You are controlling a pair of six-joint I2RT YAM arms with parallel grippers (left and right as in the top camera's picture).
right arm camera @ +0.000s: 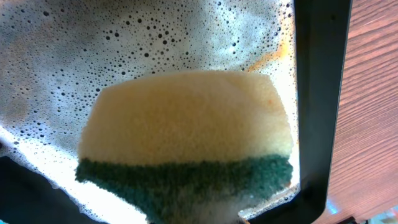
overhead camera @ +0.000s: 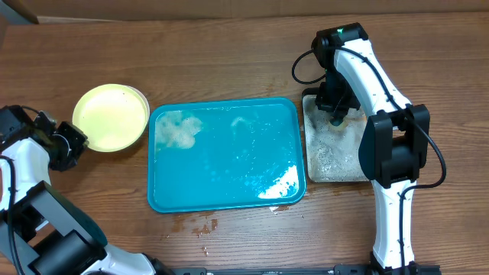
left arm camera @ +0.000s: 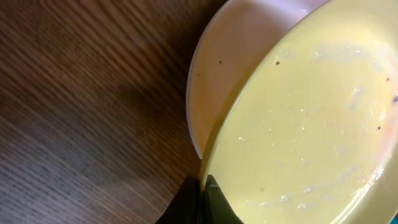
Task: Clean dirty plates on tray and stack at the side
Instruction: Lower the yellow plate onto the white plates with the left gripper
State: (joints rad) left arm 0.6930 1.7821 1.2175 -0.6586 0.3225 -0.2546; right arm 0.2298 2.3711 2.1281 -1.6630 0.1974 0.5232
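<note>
A pale yellow-green plate (overhead camera: 111, 116) is held up above the table left of the teal tray (overhead camera: 229, 191). The left wrist view shows this plate (left arm camera: 311, 118) held above a white plate (left arm camera: 230, 68) beneath it. My left gripper (overhead camera: 75, 140) is shut on the yellow-green plate's near rim, its dark fingertips (left arm camera: 217, 202) pinching the edge. The tray holds no plates, only foam (overhead camera: 177, 130) and water. My right gripper (overhead camera: 336, 116) hangs over the black tray (overhead camera: 332, 164), shut on a yellow sponge (right arm camera: 186, 118) with a green scrub side; the sponge hides its fingers.
Foamy water fills the black tray, whose rim (right arm camera: 317, 93) runs along the right of the right wrist view. Drops of water (overhead camera: 195, 225) lie on the wood in front of the teal tray. Bare wooden table lies behind both trays.
</note>
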